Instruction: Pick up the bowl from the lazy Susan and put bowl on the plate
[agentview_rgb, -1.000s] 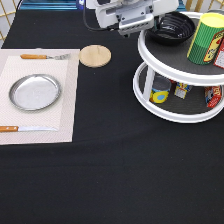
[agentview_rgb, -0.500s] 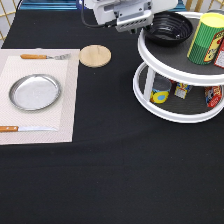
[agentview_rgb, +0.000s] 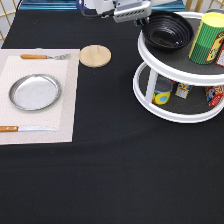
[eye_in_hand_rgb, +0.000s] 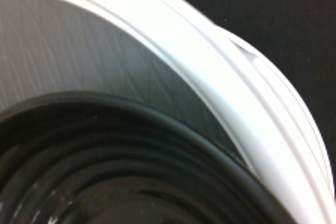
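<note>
Glossy black ridged bowl (agentview_rgb: 167, 30) sits on the top tier of the white two-tier lazy Susan (agentview_rgb: 172, 112), not yet lifted. Claw (agentview_rgb: 141, 21) at the bowl's 9 o'clock rim, bowl toward 3 o'clock from it; its jaws are shut on the rim. Shiny silver metal plate (agentview_rgb: 35, 92) well apart at tabletop 9 o'clock, bare.

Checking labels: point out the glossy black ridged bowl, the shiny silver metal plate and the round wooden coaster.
Glossy black ridged bowl (agentview_rgb: 167, 30): exterior view, inner floor.
Shiny silver metal plate (agentview_rgb: 35, 92): exterior view, centre.
Round wooden coaster (agentview_rgb: 95, 55): exterior view, top face.
</note>
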